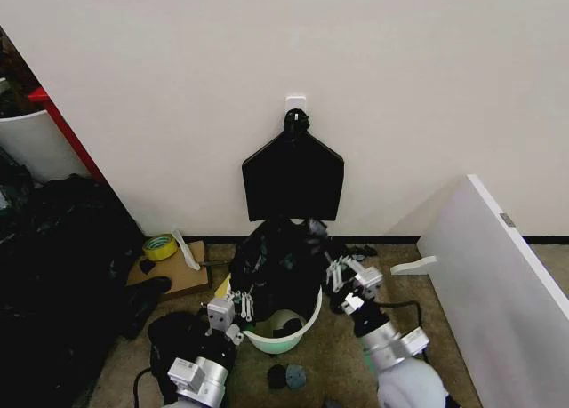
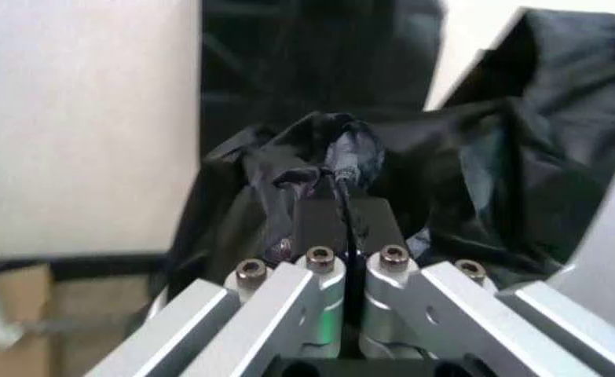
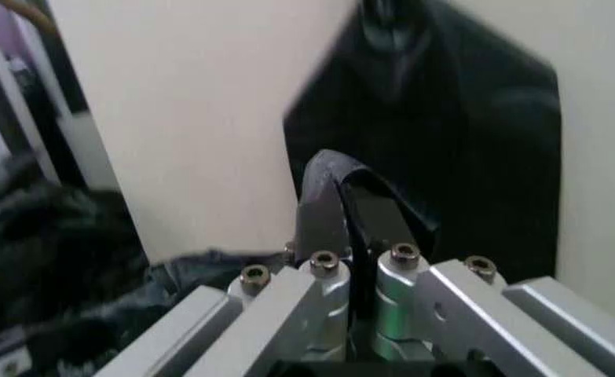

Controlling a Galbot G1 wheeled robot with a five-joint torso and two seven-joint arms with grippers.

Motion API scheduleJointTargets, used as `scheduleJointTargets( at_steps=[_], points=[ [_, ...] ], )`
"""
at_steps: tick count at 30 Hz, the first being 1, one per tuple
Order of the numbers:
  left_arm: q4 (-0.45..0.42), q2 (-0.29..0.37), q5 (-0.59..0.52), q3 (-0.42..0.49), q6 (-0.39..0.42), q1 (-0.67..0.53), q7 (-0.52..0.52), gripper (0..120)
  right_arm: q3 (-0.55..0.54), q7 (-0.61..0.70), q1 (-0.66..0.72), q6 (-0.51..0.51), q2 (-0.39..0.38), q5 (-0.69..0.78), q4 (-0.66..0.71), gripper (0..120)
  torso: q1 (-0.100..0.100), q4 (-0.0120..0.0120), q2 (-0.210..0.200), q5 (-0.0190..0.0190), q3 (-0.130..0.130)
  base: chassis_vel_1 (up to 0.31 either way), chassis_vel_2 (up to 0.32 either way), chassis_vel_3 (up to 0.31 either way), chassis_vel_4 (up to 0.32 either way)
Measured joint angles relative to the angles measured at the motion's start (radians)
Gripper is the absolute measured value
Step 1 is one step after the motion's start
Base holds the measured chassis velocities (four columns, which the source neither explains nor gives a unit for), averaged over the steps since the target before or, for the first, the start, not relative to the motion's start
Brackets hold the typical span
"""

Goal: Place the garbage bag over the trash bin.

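Both grippers, left (image 1: 238, 307) and right (image 1: 338, 273), have jaws clamped on the garbage bag (image 1: 277, 266) above the trash bin (image 1: 283, 332). Best spread the bag's mouth wider than the rim, then lower evenly.

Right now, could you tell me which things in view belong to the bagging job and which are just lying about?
Job: garbage bag, trash bin, left end effector, right end effector, both shut on the bag.
Lying about: tape roll, cardboard, white board, hanging black sheet.

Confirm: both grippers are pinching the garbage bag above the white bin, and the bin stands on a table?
Not quite. Both the left gripper and right gripper pinch the garbage bag above the trash bin, but the head view shows the bin on the floor, not a table.
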Motion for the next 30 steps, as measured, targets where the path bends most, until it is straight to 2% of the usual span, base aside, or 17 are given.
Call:
scheduleJointTargets(
  at_steps=[3, 7, 8, 10, 13, 16, 20, 23, 27, 30],
  points=[
    [-0.047, 0.05, -0.039, -0.011, 0.058, -0.001, -0.083, 0, -0.046, 0.108, -0.028, -0.103, -0.049, 0.023, 0.068, 0, 0.0, 0.0, 0.0, 0.0001, 0.0, 0.0, 0.0, 0.0, 0.0],
    [-0.151, 0.165, -0.185, -0.039, 0.182, -0.008, -0.213, 0, -0.093, 0.228, -0.072, -0.229, -0.128, 0.106, 0.178, 0, 0.0, 0.0, 0.0, 0.0001, 0.0, 0.0, 0.0, 0.0, 0.0],
    [-0.151, 0.165, -0.185, -0.039, 0.182, -0.008, -0.213, 0, -0.093, 0.228, -0.072, -0.229, -0.128, 0.106, 0.178, 0, 0.0, 0.0, 0.0, 0.0001, 0.0, 0.0, 0.0, 0.0, 0.0],
    [-0.2, 0.215, -0.275, -0.043, 0.26, -0.01, -0.278, 0, -0.119, 0.277, -0.096, -0.296, -0.161, 0.162, 0.234, 0, 0.0, 0.0, 0.0, -0.0002, 0.0, 0.0, 0.0, 0.0, 0.0],
    [-0.248, 0.28, -0.338, -0.032, 0.348, -0.002, -0.349, 0, -0.155, 0.336, -0.124, -0.395, -0.19, 0.23, 0.29, 0, 0.0, -0.0002, 0.0, 0.0001, 0.0, 0.0, 0.0, 0.0, 0.0],
    [-0.254, 0.309, -0.33, -0.022, 0.373, 0.011, -0.364, 0, -0.173, 0.363, -0.136, -0.442, -0.198, 0.251, 0.306, 0, 0.0, -0.0001, 0.0, 0.0, 0.0, 0.0, 0.0, 0.0, 0.0],
    [-0.227, 0.341, -0.259, 0.021, 0.395, 0.027, -0.373, 0, -0.194, 0.389, -0.14, -0.481, -0.201, 0.252, 0.29, 0, 0.0, 0.0, 0.0, 0.0002, 0.0, 0.0, 0.0, 0.0, 0.0],
    [-0.198, 0.339, -0.226, 0.045, 0.395, 0.018, -0.373, 0, -0.199, 0.395, -0.132, -0.491, -0.194, 0.241, 0.27, 0, 0.0, 0.0, 0.0, 0.0001, 0.0, 0.0, 0.0, 0.0, 0.0],
    [-0.113, 0.307, -0.18, 0.104, 0.391, -0.024, -0.384, 0, -0.205, 0.394, -0.111, -0.492, -0.171, 0.206, 0.209, 0, 0.0, -0.0001, 0.0, -0.0001, 0.0, 0.0, 0.0, 0.0, 0.0],
    [-0.093, 0.299, -0.156, 0.118, 0.385, -0.032, -0.392, 0, -0.205, 0.395, -0.108, -0.49, -0.163, 0.202, 0.192, 0, 0.0, -0.0001, 0.0, 0.0, 0.0, 0.0, 0.0, 0.0, 0.0]
  ],
)
